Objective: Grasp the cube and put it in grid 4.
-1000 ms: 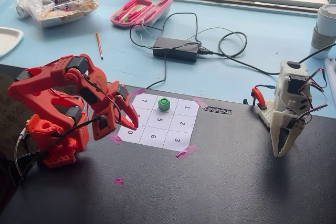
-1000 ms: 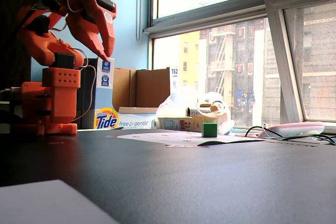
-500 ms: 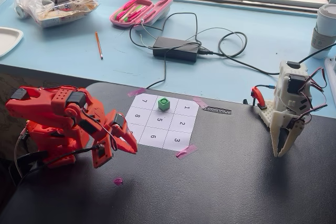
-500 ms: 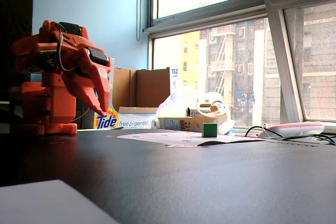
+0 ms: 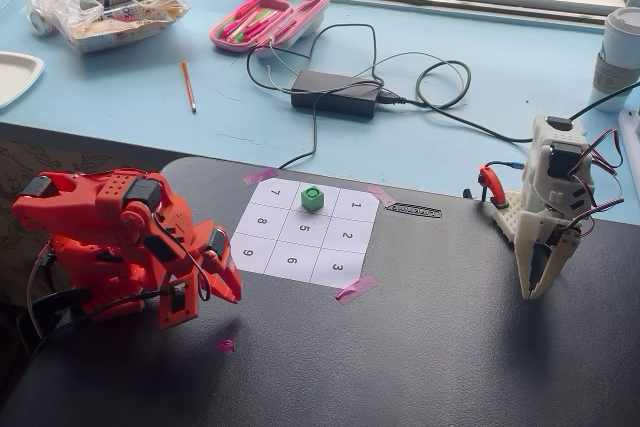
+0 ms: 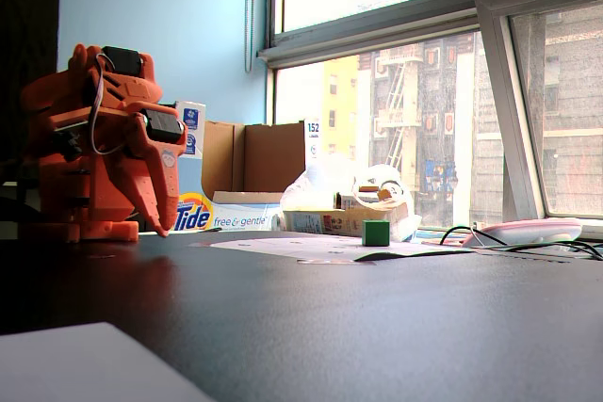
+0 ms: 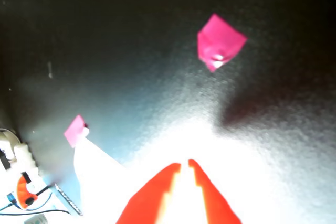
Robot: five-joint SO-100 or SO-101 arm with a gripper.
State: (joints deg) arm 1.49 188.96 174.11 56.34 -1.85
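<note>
The green cube (image 5: pixel 313 198) stands on the numbered paper sheet, in the far-row cell between 7 and 1 (image 5: pixel 332 205). That cell's digit is hidden under the cube. The cube also shows in a fixed view (image 6: pixel 375 233), on the sheet's far part. My orange gripper (image 5: pixel 232 292) hangs low over the dark table, to the left of the sheet and well apart from the cube; it also shows in a fixed view (image 6: pixel 162 226). In the wrist view its red fingertips (image 7: pixel 184 163) are nearly together with nothing between them. The cube is out of the wrist view.
A pink tape scrap (image 5: pixel 226 345) lies on the table by the gripper, also in the wrist view (image 7: pixel 220 43). A white arm (image 5: pixel 550 207) stands at the right. A power brick with cables (image 5: pixel 335 93) and a pink pencil case (image 5: pixel 268 19) lie behind.
</note>
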